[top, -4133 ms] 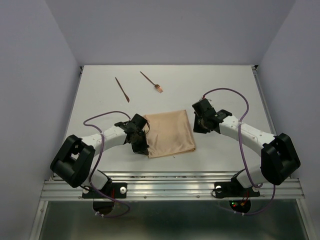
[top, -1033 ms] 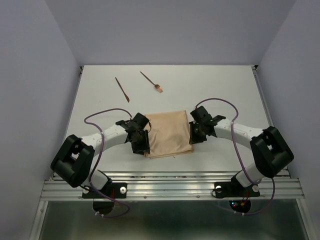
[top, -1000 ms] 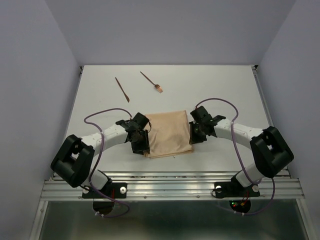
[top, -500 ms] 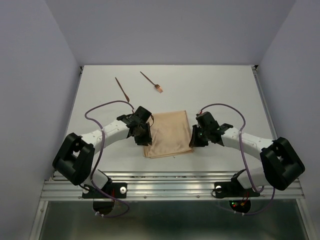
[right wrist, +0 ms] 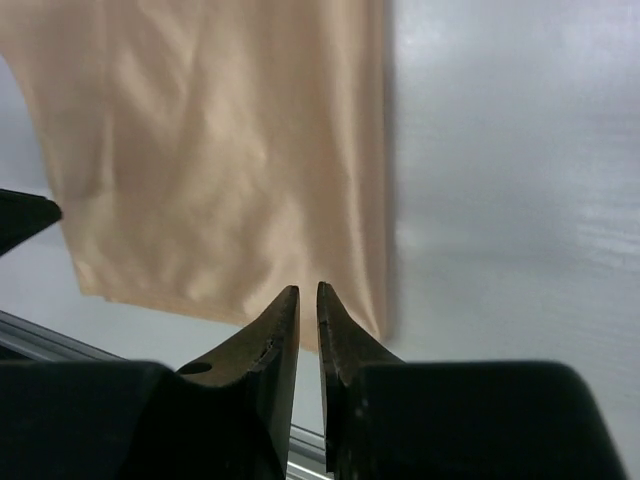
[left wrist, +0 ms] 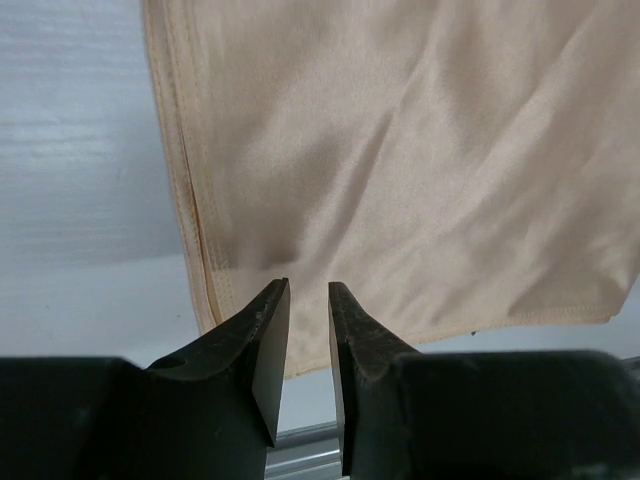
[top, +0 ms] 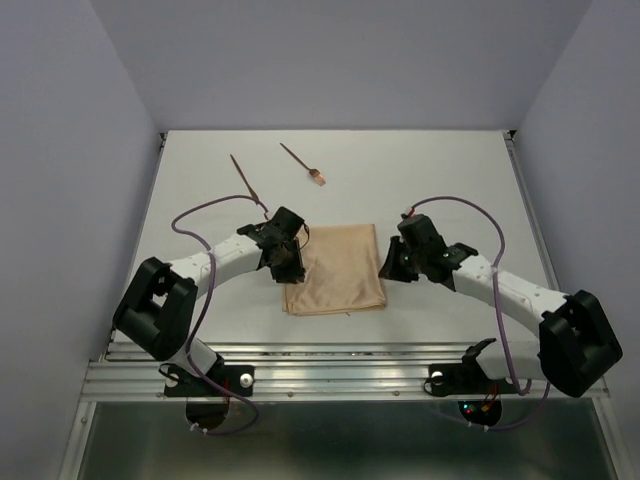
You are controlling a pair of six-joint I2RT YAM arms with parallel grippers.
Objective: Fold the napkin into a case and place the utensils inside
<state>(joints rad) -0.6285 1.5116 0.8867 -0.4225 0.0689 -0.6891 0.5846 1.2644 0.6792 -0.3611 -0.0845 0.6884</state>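
Napkin (top: 333, 268) lay on the table (top: 440, 170), near the front and about mid-width. Left pincer (top: 290, 264) sat at its left edge, right pincer (top: 391, 266) at its right edge, both about halfway along; contact with the cloth could not be confirmed. Behind the napkin, left of centre and well apart from it, lay the utensils: plain one (top: 246, 180) on the left, forked one (top: 303, 166) to its right, not touching.

Folded tan napkin (top: 333, 268), utensils (top: 299, 162) farther back
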